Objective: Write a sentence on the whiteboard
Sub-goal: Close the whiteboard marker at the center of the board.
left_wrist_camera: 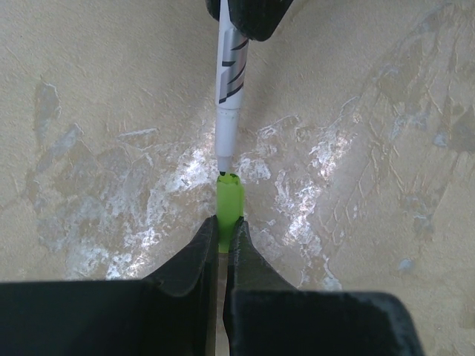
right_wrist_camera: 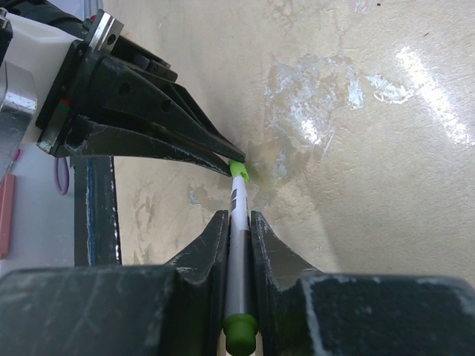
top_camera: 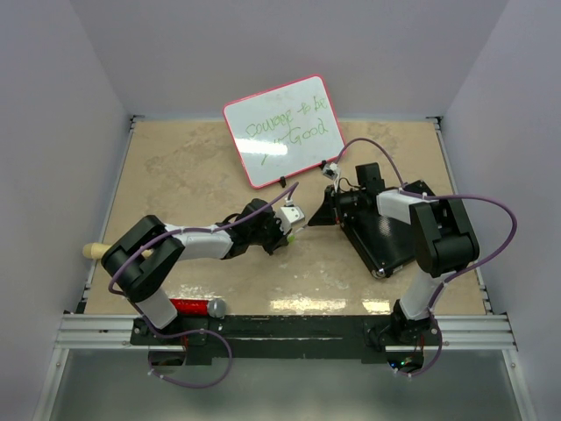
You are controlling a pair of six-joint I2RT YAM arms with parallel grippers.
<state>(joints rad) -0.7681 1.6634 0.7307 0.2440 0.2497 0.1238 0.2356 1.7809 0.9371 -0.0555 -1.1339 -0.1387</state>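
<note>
Whiteboard glossy, red-rimmed; left tool pinches green cap, right tool clamps slim marker.

This is looking like a robot lab cell: plain walls are boxing in a tan table, and two arms are sitting bolted to an aluminium rail.

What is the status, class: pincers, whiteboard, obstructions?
Left pincer shut on green cap. Right pincer shut on marker, tip at cap mouth. Whiteboard propped up, green writing on it. Black pad lies apart from board.
</note>
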